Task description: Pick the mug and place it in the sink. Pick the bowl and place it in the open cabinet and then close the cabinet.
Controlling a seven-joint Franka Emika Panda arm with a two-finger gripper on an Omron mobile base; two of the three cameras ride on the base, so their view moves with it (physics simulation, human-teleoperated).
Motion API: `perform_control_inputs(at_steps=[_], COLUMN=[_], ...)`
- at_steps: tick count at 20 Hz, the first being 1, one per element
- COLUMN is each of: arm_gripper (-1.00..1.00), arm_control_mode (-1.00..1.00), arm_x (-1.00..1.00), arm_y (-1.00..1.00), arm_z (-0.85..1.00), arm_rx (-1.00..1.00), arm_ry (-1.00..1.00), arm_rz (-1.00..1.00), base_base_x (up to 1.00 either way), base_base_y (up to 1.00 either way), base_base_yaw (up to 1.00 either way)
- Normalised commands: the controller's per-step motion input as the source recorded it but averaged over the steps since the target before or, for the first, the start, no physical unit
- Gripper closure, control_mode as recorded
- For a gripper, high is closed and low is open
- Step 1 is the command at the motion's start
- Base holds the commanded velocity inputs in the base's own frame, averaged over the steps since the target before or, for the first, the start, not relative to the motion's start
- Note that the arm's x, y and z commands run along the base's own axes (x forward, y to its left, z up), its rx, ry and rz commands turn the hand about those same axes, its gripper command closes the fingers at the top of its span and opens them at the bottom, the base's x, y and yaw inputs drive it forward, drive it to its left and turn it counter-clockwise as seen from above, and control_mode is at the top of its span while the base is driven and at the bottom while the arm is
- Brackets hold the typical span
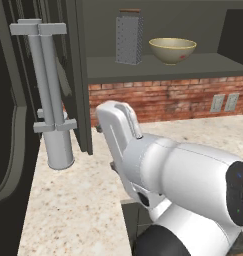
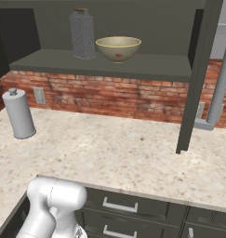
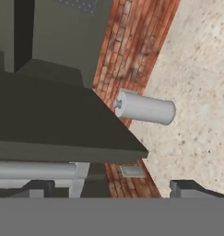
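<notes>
Bowl [image 1: 172,50]: olive-tan, pale rim, upright on the inner shelf [image 1: 158,67] of the open cabinet [image 2: 109,28], just beside the box grater.
Jaws: stand wide apart with nothing between them; in the hand view the gripper [image 3: 115,190] shows two dark fingertips [image 3: 185,188] at the bottom, one on each side, clear of the bowl.
Cabinet door [image 3: 58,124]: dark grey-green, swung open; its edge fills the left of the hand view, with a silver bar handle [image 3: 35,170] running just above the left fingertip.
Bar handles [image 1: 45,75]: two long silver bars side by side, left of the bowl in the left base view.
Box grater [image 1: 129,39]: perforated metal, upright, left of the bowl on the same shelf.
Grey cylinder canister [image 2: 20,114]: upright on the surface, below and well left of the bowl.
Surface [image 2: 114,153]: speckled beige stone, under the cabinet.
Brick backsplash [image 2: 109,97]: red, behind the surface, with wall outlets [image 1: 224,102].
Drawers [image 2: 128,207]: dark, silver pulls, under the surface's front edge.
</notes>
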Motion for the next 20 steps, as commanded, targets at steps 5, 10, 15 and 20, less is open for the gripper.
perform_control_inputs(at_steps=[5,10,15,20], arm_gripper=[-1.00,-1.00,-1.00,-1.00], arm_control_mode=[-1.00,-1.00,-1.00,-1.00], arm_x=[0.33,0.36,0.56,0.71], arm_y=[0.34,0.34,0.19,0.12], arm_z=[-0.24,-0.16,-0.11,-0.17], arm_rx=[0.00,0.00,0.00,0.00], arm_ry=[0.00,0.00,0.00,0.00], arm_rz=[-0.03,-0.03,-0.03,-0.04], base_base_x=[0.00,0.00,0.00,0.00], base_base_y=[0.00,0.00,0.00,0.00], base_base_yaw=[0.00,0.00,0.00,0.00])
